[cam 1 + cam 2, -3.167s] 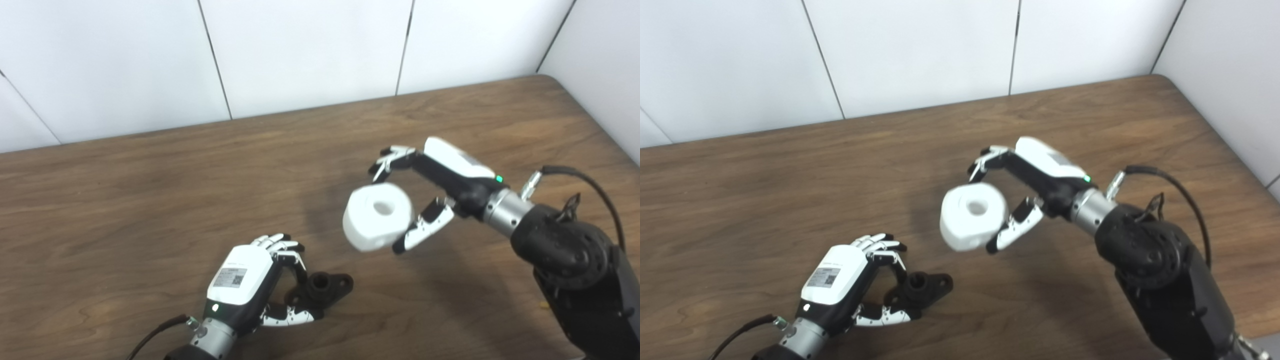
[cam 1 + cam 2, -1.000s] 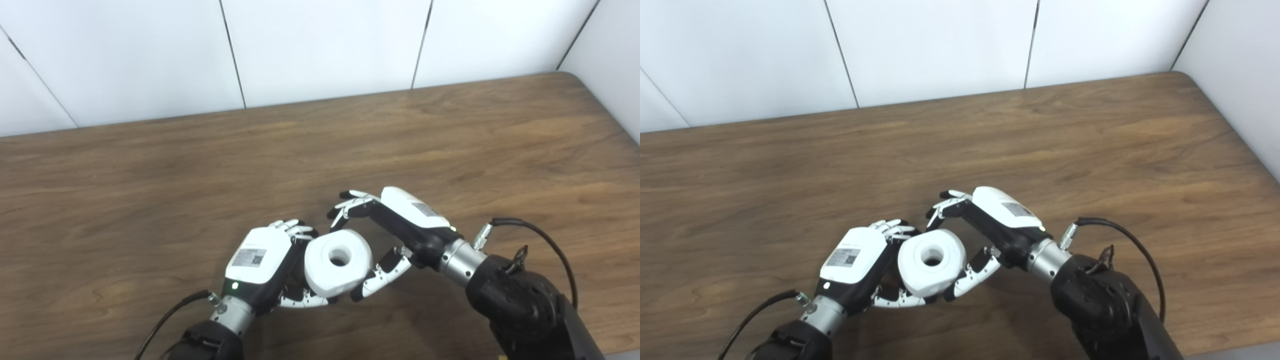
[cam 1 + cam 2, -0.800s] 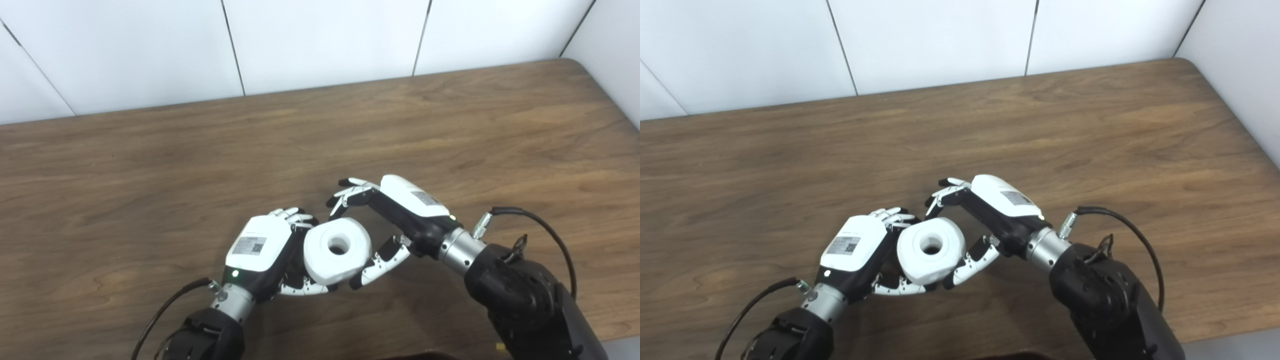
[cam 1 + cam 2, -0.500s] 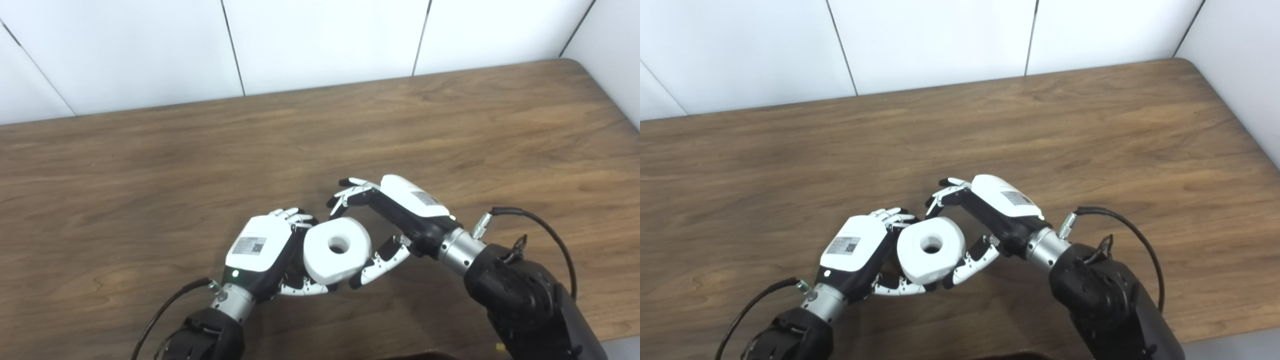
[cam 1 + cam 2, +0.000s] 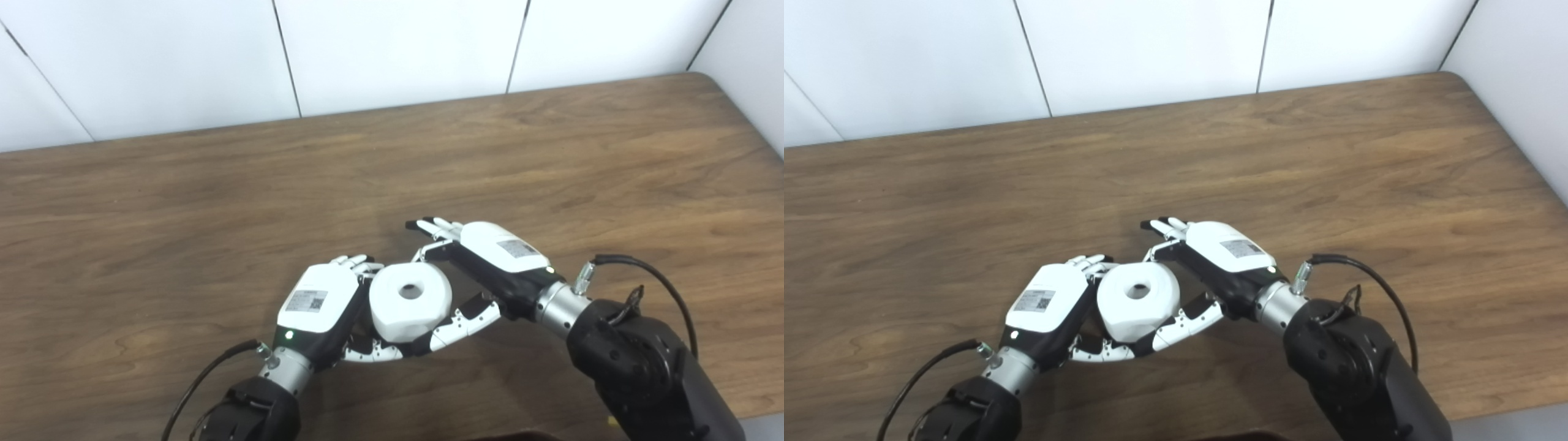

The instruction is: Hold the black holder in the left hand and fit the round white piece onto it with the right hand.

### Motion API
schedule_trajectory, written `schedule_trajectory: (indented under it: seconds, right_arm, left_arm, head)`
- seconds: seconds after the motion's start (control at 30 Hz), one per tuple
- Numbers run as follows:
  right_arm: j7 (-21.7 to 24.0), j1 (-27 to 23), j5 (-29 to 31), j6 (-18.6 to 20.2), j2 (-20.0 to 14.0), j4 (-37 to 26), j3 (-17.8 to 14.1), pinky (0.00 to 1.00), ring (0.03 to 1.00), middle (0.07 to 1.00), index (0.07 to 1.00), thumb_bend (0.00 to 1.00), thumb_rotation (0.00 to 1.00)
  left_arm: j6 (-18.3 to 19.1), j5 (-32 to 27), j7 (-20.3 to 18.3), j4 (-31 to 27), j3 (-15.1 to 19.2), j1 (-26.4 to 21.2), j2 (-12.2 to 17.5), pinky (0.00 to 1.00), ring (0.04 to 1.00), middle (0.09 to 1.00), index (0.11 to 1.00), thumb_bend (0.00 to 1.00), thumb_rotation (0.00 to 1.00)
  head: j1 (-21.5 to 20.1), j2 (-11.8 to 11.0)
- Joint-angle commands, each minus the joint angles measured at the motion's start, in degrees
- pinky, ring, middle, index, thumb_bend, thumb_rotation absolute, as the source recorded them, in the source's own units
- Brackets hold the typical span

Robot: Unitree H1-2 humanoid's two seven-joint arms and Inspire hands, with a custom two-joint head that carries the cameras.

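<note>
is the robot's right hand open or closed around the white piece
Open. The right hand has its fingers stretched out flat past the round white piece, not curled on it.

I work at a brown wooden table (image 5: 184, 202) with dark grain and a rounded far right corner, pushed against a white panelled wall (image 5: 392, 55) with thin dark seams, while a second white wall (image 5: 756, 67) closes in on my right under soft, even light.
</note>
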Motion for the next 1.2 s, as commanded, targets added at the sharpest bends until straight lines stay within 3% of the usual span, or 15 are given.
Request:
schedule_trajectory:
  seconds: [0.0,0.4,0.63,0.97,1.17]
  right_arm:
    - [1.7,0.7,-1.6,-0.4,-1.6,0.8,-0.2,1.00,1.000,0.983,0.909,1.00,0.60]
    - [2.0,0.0,-0.7,-0.3,-2.2,-0.4,-1.5,1.00,1.000,0.971,0.912,1.00,0.62]
    - [8.5,-3.8,0.0,2.7,-2.1,-5.4,-4.2,1.00,1.000,0.978,0.911,1.00,0.58]
    - [20.3,-10.0,-1.2,2.9,-1.0,-10.6,-9.6,1.00,1.000,0.974,0.888,1.00,0.59]
    - [23.2,-11.0,-2.2,2.9,-0.3,-11.0,-10.9,1.00,1.000,0.959,0.877,1.00,0.57]
  left_arm:
    - [0.4,1.4,-1.5,0.2,-0.5,-0.2,0.3,0.90,0.885,0.798,0.486,0.52,0.05]
    - [0.4,1.4,-1.7,0.8,-0.6,-0.3,0.2,0.89,0.883,0.792,0.486,0.52,0.05]
    - [0.3,1.6,-1.6,1.0,-0.7,-0.3,0.2,0.89,0.880,0.791,0.486,0.52,0.05]
    - [0.9,1.7,-2.6,0.8,-0.7,-0.4,0.0,0.90,0.888,0.795,0.486,0.52,0.05]
    - [0.8,2.0,-2.4,0.9,-0.8,-0.3,0.0,0.89,0.886,0.793,0.486,0.52,0.05]
  head:
    - [-0.1,0.0]
    - [0.1,-0.1]
    - [0.3,-0.2]
    - [0.4,-0.1]
    - [0.6,-0.1]
